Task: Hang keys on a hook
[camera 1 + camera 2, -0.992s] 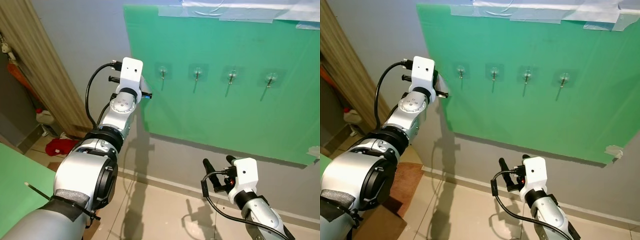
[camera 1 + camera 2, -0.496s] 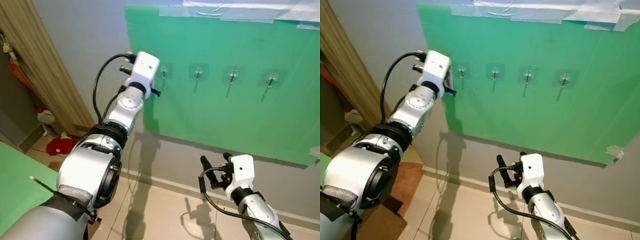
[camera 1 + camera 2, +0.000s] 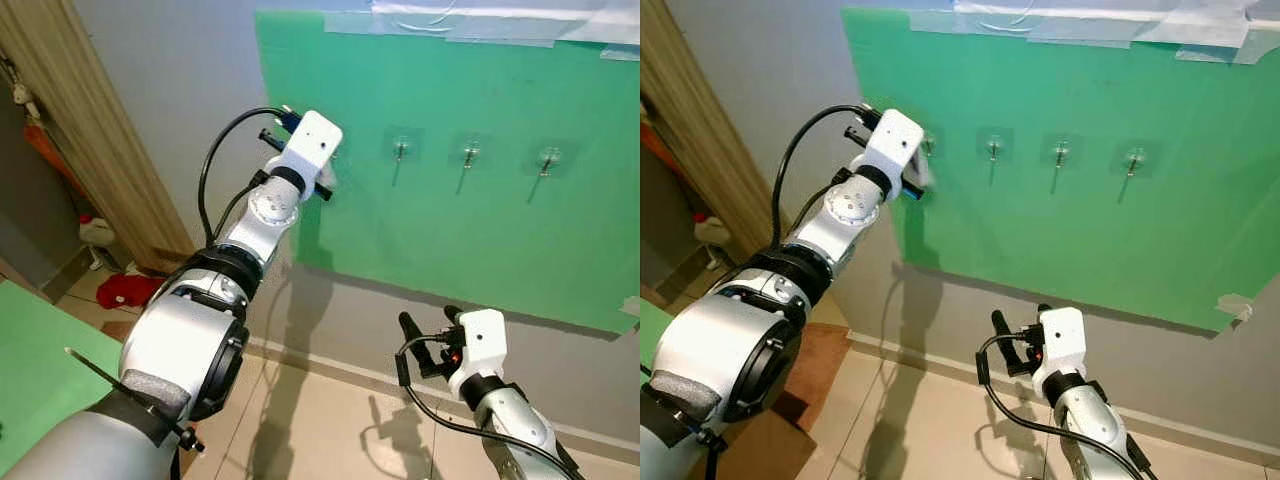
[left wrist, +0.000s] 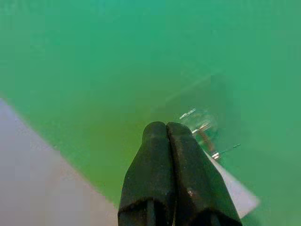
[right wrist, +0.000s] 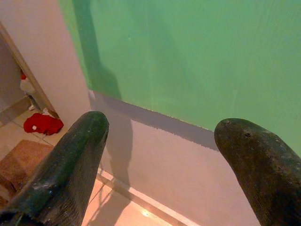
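Reaching up to the leftmost hook (image 4: 203, 134) on the green board (image 3: 450, 220), left tool (image 4: 167, 129) with fingers pressed together, keys not discernible in its grip, hanging seemingly unfinished; three further hooks (image 3: 400, 150) standing bare; right tool (image 5: 160, 141) idling low, spread wide, holding nothing.

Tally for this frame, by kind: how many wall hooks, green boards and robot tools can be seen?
wall hooks: 4
green board: 1
tools: 2, the left tool and the right tool
Total: 7
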